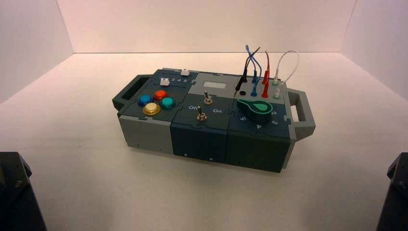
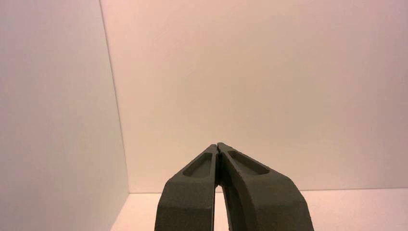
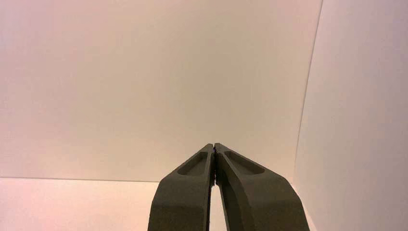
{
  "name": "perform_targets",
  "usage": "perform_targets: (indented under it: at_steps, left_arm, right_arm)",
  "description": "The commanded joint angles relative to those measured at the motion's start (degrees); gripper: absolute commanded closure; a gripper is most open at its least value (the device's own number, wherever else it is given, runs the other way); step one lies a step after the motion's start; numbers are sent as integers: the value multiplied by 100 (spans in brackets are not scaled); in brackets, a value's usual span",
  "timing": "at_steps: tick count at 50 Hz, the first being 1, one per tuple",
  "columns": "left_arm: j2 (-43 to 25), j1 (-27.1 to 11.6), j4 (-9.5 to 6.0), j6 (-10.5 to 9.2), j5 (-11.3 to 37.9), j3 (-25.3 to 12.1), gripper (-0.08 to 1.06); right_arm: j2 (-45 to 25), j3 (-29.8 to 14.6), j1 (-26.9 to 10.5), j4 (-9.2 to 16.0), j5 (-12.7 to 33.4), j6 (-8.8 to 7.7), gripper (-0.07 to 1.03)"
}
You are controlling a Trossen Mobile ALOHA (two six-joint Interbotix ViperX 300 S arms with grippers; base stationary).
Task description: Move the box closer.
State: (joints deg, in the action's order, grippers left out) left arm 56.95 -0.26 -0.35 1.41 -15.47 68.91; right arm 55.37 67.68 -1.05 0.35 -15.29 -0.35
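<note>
White tabletop (image 1: 207,197), box (image 1: 207,120) in high view only, left claw (image 2: 217,144) and right claw (image 3: 214,144) clenched in wrist views.

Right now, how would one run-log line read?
panel box: out ahead, untouched | left gripper, right gripper: jaws shut, idle nearby

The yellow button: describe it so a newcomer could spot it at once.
Find the large panel box with a handle at each end. On its top, toward the left end, four round buttons sit in a cluster. The yellow button is the one nearest the robot, and the only yellow one beside the red, blue and green ones.
</note>
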Motion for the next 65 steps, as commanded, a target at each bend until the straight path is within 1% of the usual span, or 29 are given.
perform_targets:
  at_steps: [1,18,31,36,41,46,47,54,58,61,65]
  left_arm:
    - [-26,0,0,18,-9,-132,101]
    - [-44,0,-9,26,88,-141,101]
    - [-88,0,0,26,158,-158,101]
    - [-149,-53,0,26,272,-202,101]
    - [-281,-158,0,26,439,-308,101]
    - [-483,-343,-9,26,642,-431,101]
    - [-598,-448,-9,9,773,-510,101]
    - [-1072,-976,-26,9,1310,-853,101]
    - [-1503,-1336,-26,18,1670,-1143,101]
    - [-1802,-1538,-26,18,1819,-1327,101]
    - [-2206,-1731,-26,26,2021,-1600,101]
  right_arm:
    - [-18,-132,-18,18,-26,18,98]
    - [-18,-149,-26,18,141,-18,98]
    - [-53,-158,-26,18,158,-18,98]
    - [-79,-193,-35,18,325,-18,99]
    - [-149,-290,-132,18,554,-18,98]
    - [-264,-431,-316,18,835,-18,99]
    - [-352,-510,-413,35,1002,-18,99]
    - [-791,-800,-800,88,1556,-18,99]
    - [-1134,-993,-1020,123,1934,-18,99]
    - [-1477,-1151,-1143,149,2232,-18,99]
    - [-1854,-1336,-1213,185,2549,-18,99]
